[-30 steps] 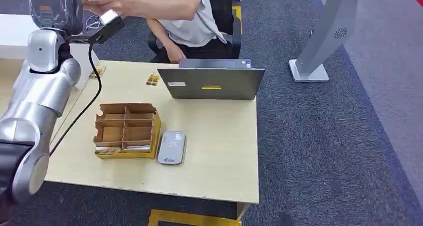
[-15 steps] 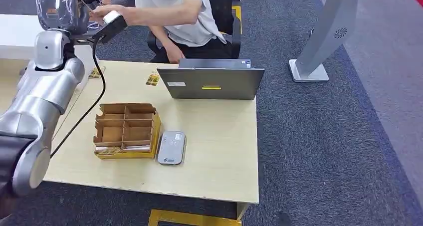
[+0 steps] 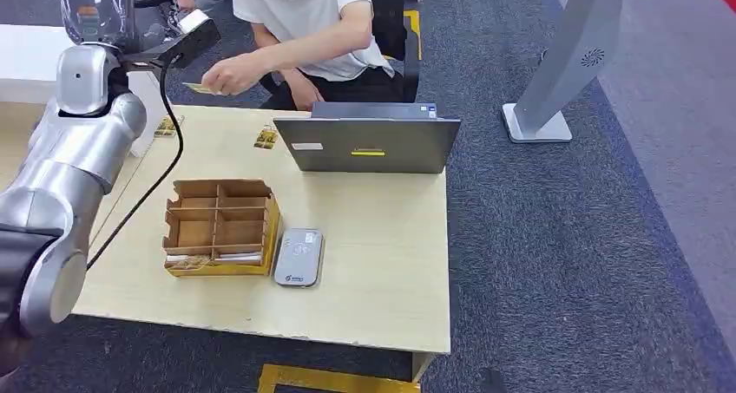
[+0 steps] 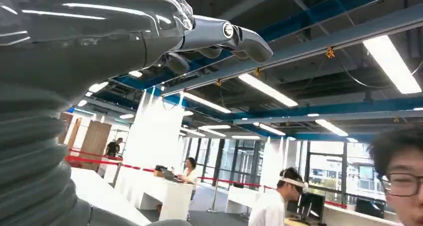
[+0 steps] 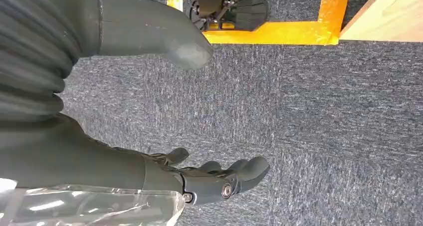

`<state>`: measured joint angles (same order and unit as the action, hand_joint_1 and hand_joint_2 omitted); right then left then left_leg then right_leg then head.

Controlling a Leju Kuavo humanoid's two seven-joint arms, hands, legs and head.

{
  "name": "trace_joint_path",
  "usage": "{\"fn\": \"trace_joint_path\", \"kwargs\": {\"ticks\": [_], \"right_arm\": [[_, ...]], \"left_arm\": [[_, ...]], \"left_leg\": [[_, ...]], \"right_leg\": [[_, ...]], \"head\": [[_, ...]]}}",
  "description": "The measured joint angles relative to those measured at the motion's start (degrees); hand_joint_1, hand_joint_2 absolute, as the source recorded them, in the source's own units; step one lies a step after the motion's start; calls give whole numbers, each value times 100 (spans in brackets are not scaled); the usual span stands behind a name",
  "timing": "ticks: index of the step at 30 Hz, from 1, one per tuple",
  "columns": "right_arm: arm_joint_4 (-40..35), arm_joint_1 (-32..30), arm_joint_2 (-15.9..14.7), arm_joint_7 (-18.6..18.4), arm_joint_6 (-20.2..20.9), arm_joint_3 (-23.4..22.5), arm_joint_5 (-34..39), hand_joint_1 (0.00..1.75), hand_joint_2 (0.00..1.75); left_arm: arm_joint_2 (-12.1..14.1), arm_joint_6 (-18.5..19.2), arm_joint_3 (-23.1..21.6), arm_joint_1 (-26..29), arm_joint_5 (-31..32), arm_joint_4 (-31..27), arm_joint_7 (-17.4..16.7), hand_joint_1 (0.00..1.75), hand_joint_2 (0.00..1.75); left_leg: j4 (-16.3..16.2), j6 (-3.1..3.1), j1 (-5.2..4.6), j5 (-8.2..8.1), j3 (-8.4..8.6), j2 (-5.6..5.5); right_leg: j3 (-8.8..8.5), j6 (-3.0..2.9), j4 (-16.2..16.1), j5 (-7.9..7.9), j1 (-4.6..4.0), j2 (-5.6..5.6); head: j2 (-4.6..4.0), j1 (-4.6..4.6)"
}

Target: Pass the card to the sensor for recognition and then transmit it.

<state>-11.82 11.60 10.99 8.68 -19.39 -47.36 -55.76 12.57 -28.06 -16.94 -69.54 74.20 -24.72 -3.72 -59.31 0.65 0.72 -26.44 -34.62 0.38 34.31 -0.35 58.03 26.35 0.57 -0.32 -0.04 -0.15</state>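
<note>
Yellow card (image 3: 200, 88) pinched in a person's hand (image 3: 227, 75) above the tabletop (image 3: 382, 237); left robot hand (image 4: 219, 36) raised, empty, fingers loosely curled; right robot hand (image 5: 199, 178) spread over carpet (image 5: 324, 111), holding nothing

I get a bright, evenly lit head view with soft shadows under the table (image 3: 382, 324). Long ceiling lights (image 4: 267, 90) glare white in my left wrist view, streaking the plastic wrap (image 4: 90, 9). My right wrist view is dimmer; its near cover looks soft
</note>
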Motion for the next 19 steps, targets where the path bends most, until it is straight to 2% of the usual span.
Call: {"fn": "trace_joint_path", "kwargs": {"ticks": [8, 11, 13, 16, 19], "right_arm": [[0, 0, 0, 2, -11, -2, 39, 0, 175], [0, -7, 0, 41, -44, -7, 150, 0, 175], [0, -38, 0, 81, -61, -35, 262, 0, 175], [0, -144, 0, 217, -98, -136, 486, 0, 175], [0, -292, -4, 319, -29, -293, 734, 0, 175]], "left_arm": [[0, -35, 0, 2, -88, 2, 79, 0, 175], [44, -235, 4, 59, -423, -17, 462, 0, 175], [135, -330, 39, 286, -877, -237, 870, 0, 175], [475, -312, 173, 1148, -1842, -1187, 1244, 0, 175], [1050, 9, 573, 2593, -3324, -2802, 1504, 0, 175]], "left_leg": [[0, 0, 0, 0, 0, 0], [1, 0, -1, 0, 1, 1], [4, 0, -3, -1, 4, 5], [19, 1, -9, -6, 17, 24], [34, 22, -14, -32, 57, 91]], "right_leg": [[0, 0, 0, 0, 0, 0], [-2, 0, 0, 0, 0, 0], [-3, 0, 1, 0, 3, 3], [-10, -3, 2, 3, 12, 23], [-10, -12, 1, 16, 18, 92]], "head": [[0, 0], [0, 2], [0, 2], [0, 9], [0, -4]]}}
